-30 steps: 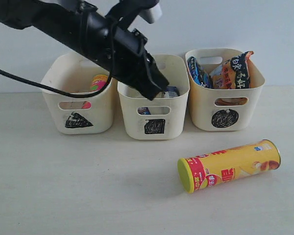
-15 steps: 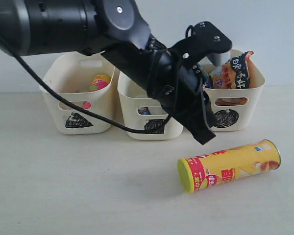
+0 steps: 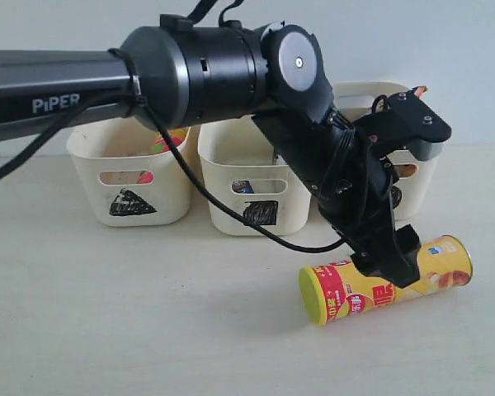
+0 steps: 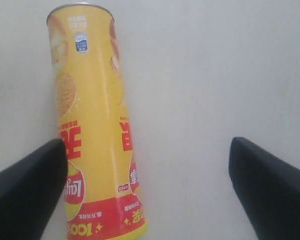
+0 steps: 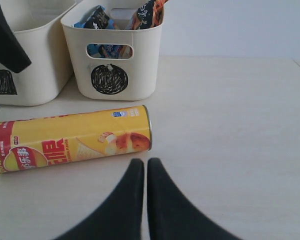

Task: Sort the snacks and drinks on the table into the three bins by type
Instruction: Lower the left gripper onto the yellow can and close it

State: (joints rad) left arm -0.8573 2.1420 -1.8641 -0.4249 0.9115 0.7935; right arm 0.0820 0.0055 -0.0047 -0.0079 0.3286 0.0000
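Left gripper spread wide so we can straddle the yellow tube — it lies by one finger, off-centre — right gripper pinched together, empty.

Black PiPER-lettered arm and left claw

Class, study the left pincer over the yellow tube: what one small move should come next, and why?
Probably a small sideways shift to centre the open left pincer over the yellow tube. In the left wrist view the tube lies under one finger, with bare table before the other, so lowering now would likely strike it.
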